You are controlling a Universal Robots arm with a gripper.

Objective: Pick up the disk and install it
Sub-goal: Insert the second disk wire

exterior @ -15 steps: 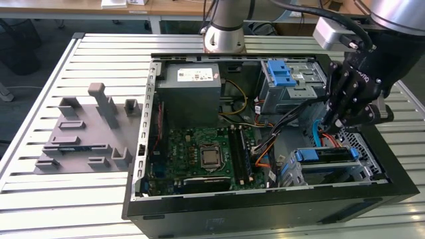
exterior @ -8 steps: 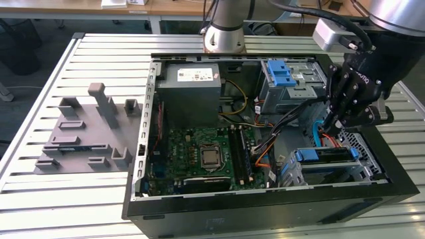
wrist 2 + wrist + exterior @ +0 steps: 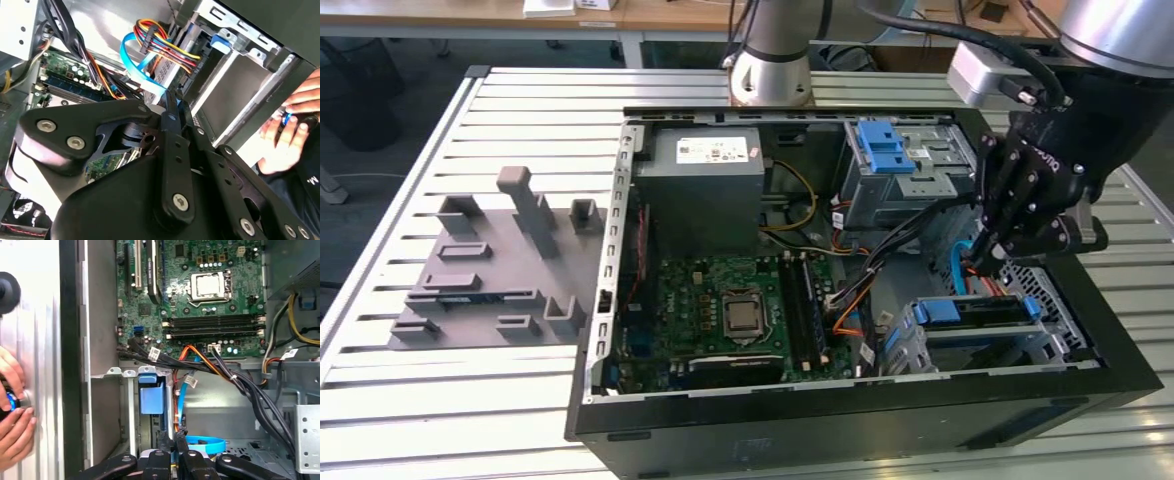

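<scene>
Now | tool (image 3: 983,262) clenched (cable gripped) | above disk (image 3: 970,312) seated in its cage (image 3: 1051,343)

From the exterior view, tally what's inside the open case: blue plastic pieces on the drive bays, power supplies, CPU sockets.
Blue plastic bay pieces: 2
Power supply: 1
CPU socket: 1
Total: 4
</scene>
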